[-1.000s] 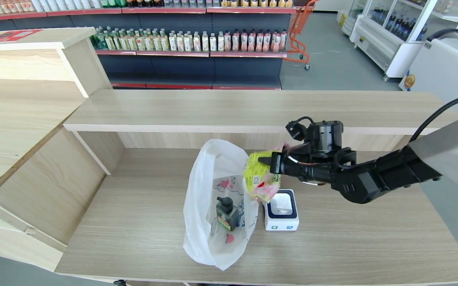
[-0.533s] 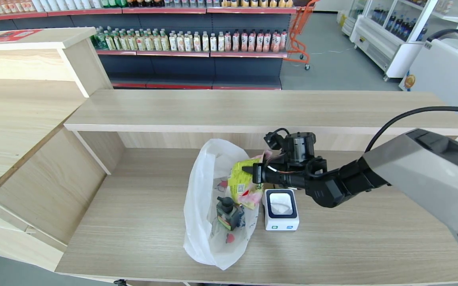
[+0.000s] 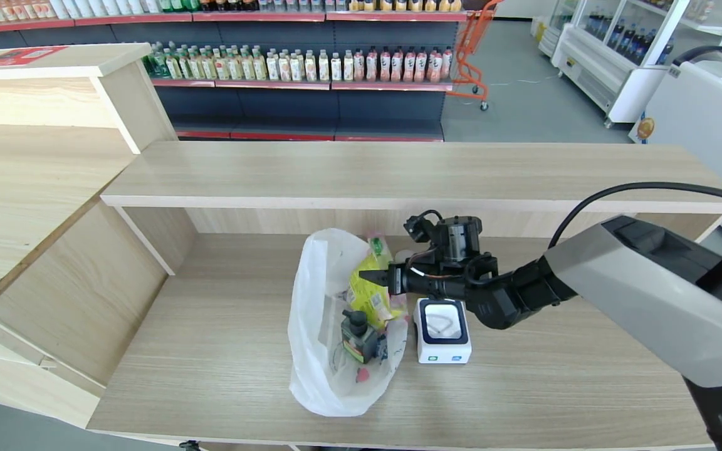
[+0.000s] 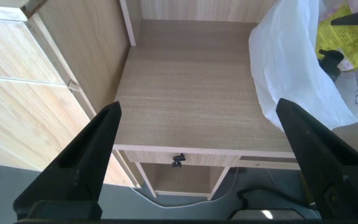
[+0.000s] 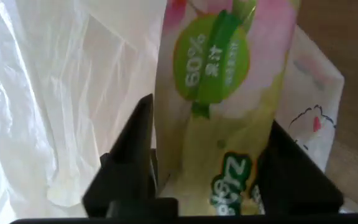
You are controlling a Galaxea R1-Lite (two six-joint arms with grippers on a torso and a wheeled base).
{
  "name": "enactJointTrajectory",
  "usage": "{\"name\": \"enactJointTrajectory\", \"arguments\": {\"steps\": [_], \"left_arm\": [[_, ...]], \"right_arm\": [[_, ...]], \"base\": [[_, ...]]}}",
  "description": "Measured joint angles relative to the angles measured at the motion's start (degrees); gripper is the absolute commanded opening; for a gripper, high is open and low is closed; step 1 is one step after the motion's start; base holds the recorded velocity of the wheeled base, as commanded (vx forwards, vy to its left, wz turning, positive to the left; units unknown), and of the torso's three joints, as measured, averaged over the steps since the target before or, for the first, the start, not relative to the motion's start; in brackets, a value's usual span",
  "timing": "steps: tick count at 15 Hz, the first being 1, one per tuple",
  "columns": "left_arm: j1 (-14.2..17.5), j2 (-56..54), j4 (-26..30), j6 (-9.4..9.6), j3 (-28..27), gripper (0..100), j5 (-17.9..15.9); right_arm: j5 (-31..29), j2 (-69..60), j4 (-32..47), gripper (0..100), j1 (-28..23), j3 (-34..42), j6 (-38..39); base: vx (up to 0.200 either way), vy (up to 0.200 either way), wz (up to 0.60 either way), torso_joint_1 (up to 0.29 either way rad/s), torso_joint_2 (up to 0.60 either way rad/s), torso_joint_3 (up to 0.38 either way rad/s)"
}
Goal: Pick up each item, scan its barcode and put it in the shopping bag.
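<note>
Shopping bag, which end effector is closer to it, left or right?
Right. The right end effector is at the shopping bag's mouth, letting go of a yellow snack packet. The left end effector hangs open by the counter's near edge, well apart from the bag.

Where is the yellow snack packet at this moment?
In the head view, the right gripper is letting go of the snack packet in the mouth of the white shopping bag, beside the dark bottle and left of the scanner.
</note>
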Motion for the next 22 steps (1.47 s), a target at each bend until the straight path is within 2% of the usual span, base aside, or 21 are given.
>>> {"name": "enactJointTrajectory", "arguments": {"steps": [4,7,12,16,18,22], "left_arm": [[0.00,0.00,0.00,0.00,0.00,100,0.00],[0.00,0.00,0.00,0.00,0.00,100,0.00],[0.00,0.00,0.00,-0.02,0.00,100,0.00],[0.00,0.00,0.00,0.00,0.00,100,0.00],[0.00,0.00,0.00,-0.02,0.00,100,0.00],[0.00,0.00,0.00,0.00,0.00,100,-0.02]], "right_arm": [[0.63,-1.67,0.18,100,-0.46,-0.80,3.01],[0.83,-7.00,0.24,100,-1.07,3.60,5.17],[0.83,-25.41,0.63,100,-6.28,22.24,5.21],[0.41,-45.97,4.75,100,-11.15,41.01,0.60],[-3.15,-56.83,7.91,100,-12.59,50.35,-3.27],[-16.07,-77.67,15.14,100,-13.99,61.71,-10.07]], "base": [[0.000,0.000,0.00,0.000,0.00,0.000],[0.000,0.000,0.00,0.000,0.00,0.000],[0.000,0.000,0.00,0.000,0.00,0.000],[0.000,0.000,0.00,0.000,0.00,0.000],[0.000,0.000,0.00,0.000,0.00,0.000],[0.000,0.000,0.00,0.000,0.00,0.000]]}}
